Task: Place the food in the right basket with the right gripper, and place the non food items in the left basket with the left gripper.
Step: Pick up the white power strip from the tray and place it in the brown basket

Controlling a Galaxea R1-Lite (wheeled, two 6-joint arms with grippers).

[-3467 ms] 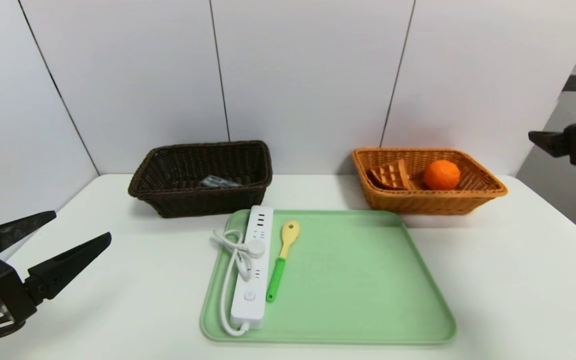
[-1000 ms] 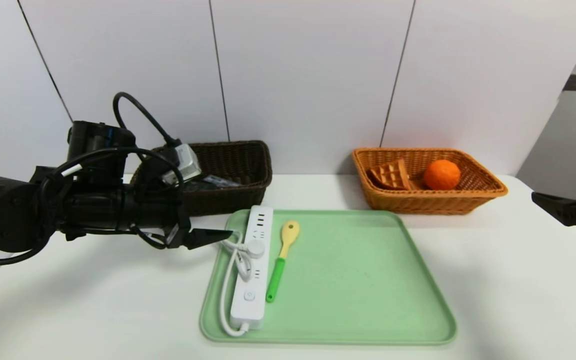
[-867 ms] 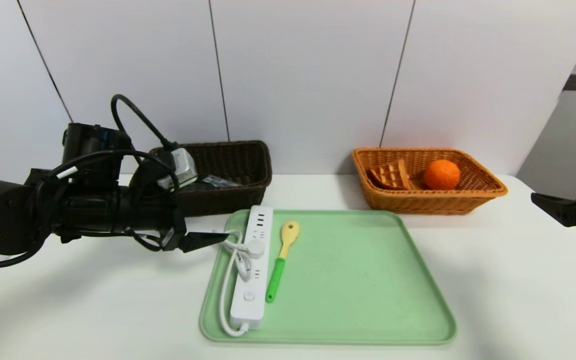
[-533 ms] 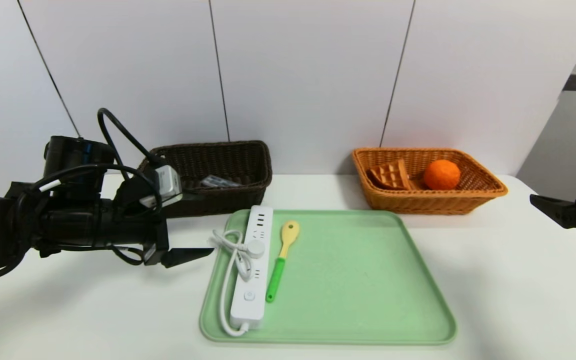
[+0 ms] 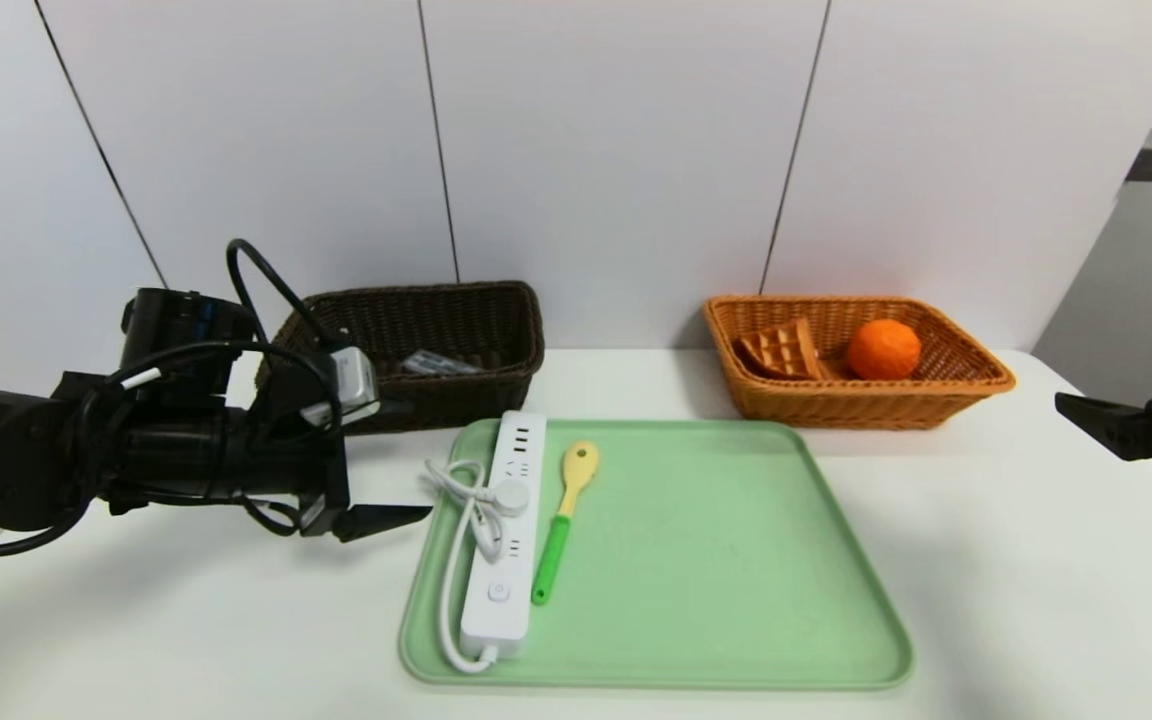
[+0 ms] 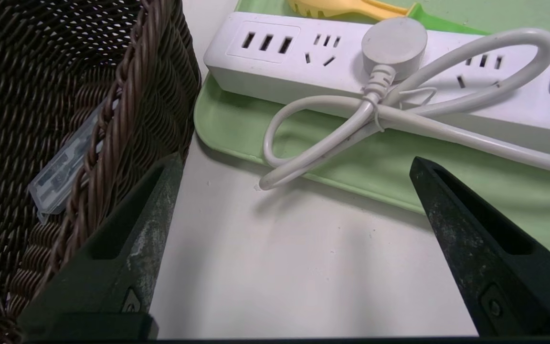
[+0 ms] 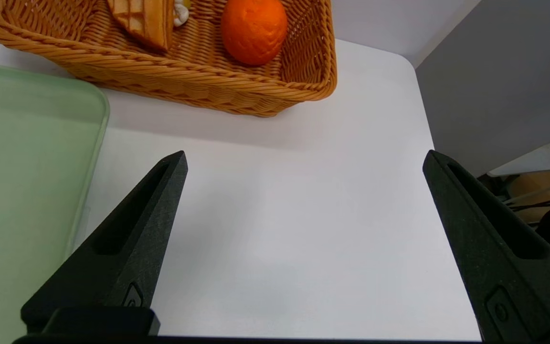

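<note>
Power strip point(image 5: 504, 560), quantity one, lies on the green tray point(image 5: 716, 560) beside one spatula point(image 5: 564, 525); its coiled cable point(image 6: 322, 138) overhangs the tray edge. You have two baskets behind the tray. The dark basket point(image 5: 416, 410) contains a clear plastic item point(image 5: 438, 363); the orange-brown basket point(image 5: 866, 405) contains one waffle piece point(image 5: 782, 350) and one orange point(image 5: 884, 350). Your left gripper point(image 6: 296, 165) is beside the tray, fingers spread wide, with the strip beyond the fingertips, untouched. Your right gripper point(image 7: 306, 153) is at the table's right side, fingers wide apart, nothing between them.
</note>
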